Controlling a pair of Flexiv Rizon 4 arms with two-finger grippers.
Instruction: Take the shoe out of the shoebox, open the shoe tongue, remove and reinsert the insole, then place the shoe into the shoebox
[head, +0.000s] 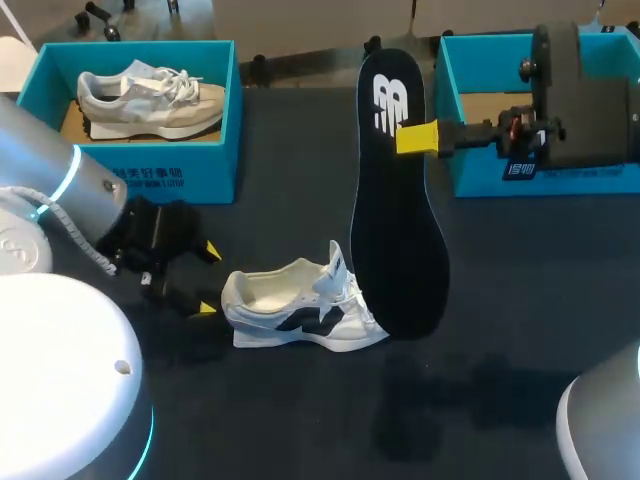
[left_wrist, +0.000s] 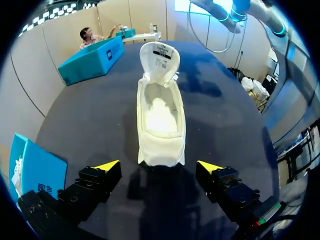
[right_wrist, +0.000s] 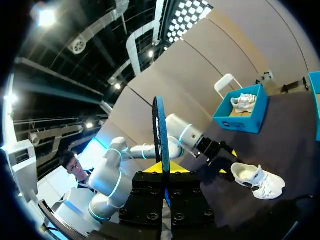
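White logo (head: 392, 105) on the insole (head: 400, 230), upper centre; dark characters on the front wall of the left shoebox (head: 205, 182) and white ones on that of the right shoebox (head: 590, 180); printed label (left_wrist: 161, 52) inside the shoe tongue (left_wrist: 159, 70). Small print illegible.

A white shoe (head: 300, 312) stands on the dark table (head: 280, 420), heel toward 9 o'clock, where the left gripper (head: 209, 279) sits with its fingers spread. At the shoe's 1 o'clock, the right gripper (head: 418, 137) pinches a long black insole (head: 400, 230). One teal shoebox (head: 170, 170) at 11 o'clock holds a grey shoe (head: 150, 95), and a second teal shoebox (head: 470, 170) sits at 2 o'clock.
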